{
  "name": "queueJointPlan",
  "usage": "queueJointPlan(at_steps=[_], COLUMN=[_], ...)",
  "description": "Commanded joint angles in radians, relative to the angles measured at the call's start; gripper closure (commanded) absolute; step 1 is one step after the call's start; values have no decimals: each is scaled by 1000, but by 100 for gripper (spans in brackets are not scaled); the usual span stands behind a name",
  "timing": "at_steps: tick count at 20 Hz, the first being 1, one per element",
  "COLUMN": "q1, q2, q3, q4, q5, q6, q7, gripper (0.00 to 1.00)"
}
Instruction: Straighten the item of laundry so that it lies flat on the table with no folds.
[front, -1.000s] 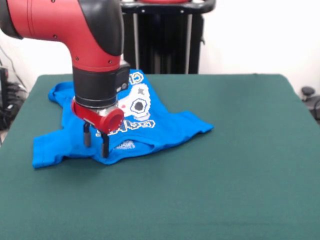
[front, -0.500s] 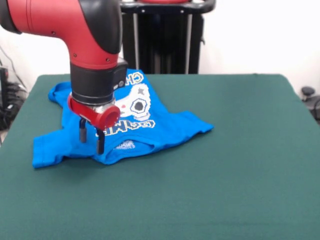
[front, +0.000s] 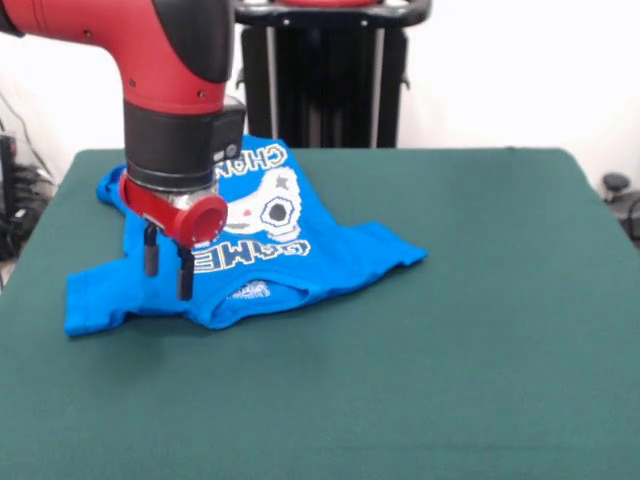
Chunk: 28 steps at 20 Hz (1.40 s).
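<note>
Red and black robot arm with a small dark pincer.
The thick glossy red arm (front: 120, 40) has a black joint cover, a black cylindrical wrist, a red flange, and a pincer (front: 167, 272) with two slim dark fingers (front: 185, 277).

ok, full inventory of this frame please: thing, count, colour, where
T-shirt: 1, bright blue with a white-grey game controller print and "GAME" lettering, rumpled on the left half of the table, one sleeve reaching toward the centre.
Table: 1, dark green cloth top, fills most of the front view; the right half and near side are bare.
Black stand: 1, black with upright bars, behind the far edge of the table.
Dark gear: a few pieces, black, off both side edges of the table; too small to identify.
Wall: white, behind everything.
Arm: 1, red and black, coming down from the upper left over the shirt.
Gripper: 1, red collar with two black fingers, open, over the shirt's left part; contact not discernible.
</note>
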Motion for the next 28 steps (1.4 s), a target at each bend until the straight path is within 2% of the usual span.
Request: queueJointPlan(at_steps=[1, 15, 22, 28], q1=[52, 114, 187, 208], q2=[7, 17, 41, 80], q3=[36, -8, -75, -112], q4=[23, 35, 40, 16], q5=[66, 121, 149, 160], q6=[66, 38, -19, -52], q7=[25, 108, 188, 165], gripper=[0, 0, 0, 0])
